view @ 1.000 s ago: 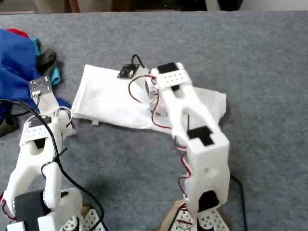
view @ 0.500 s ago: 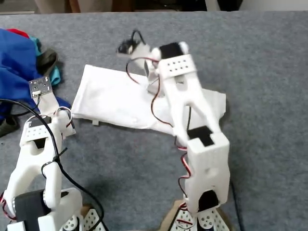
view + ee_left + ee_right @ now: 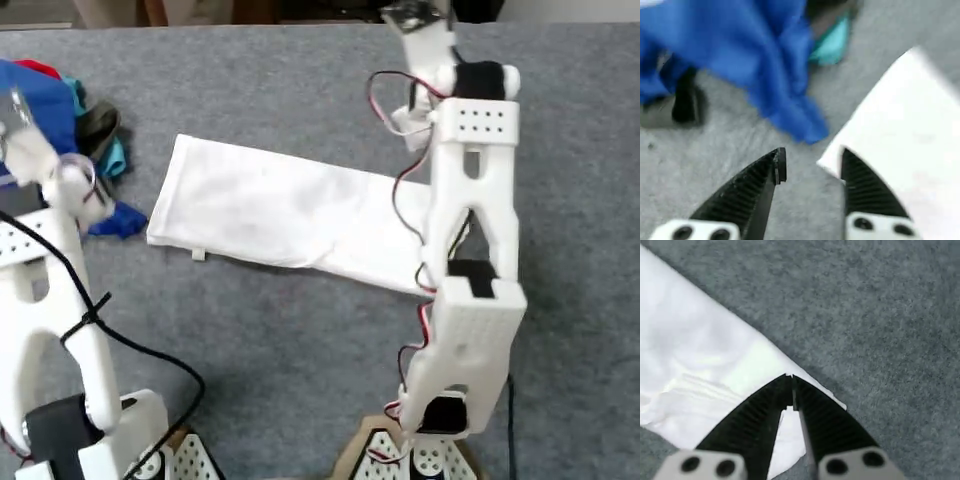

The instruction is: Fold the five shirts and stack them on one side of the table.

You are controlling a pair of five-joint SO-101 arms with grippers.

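High view: the white shirt (image 3: 270, 205) is lying folded into a long band, running slantwise across the middle of the grey desk (image 3: 560, 150). A blue shirt (image 3: 40, 110) is lying heaped at the desk's left edge, with a teal shirt (image 3: 115, 158) beside it. The right hand (image 3: 420, 25) is raised above the band's edge.

Left wrist view: the left hand (image 3: 812, 167) is hovering with fingers spread. The white shirt's corner (image 3: 905, 135) is showing just beside one fingertip, and the blue shirt's (image 3: 765, 60) hem is lying near.

Right wrist view: the right hand (image 3: 791, 380) is pressed together, tips pointing over the white shirt's (image 3: 705, 365) edge.
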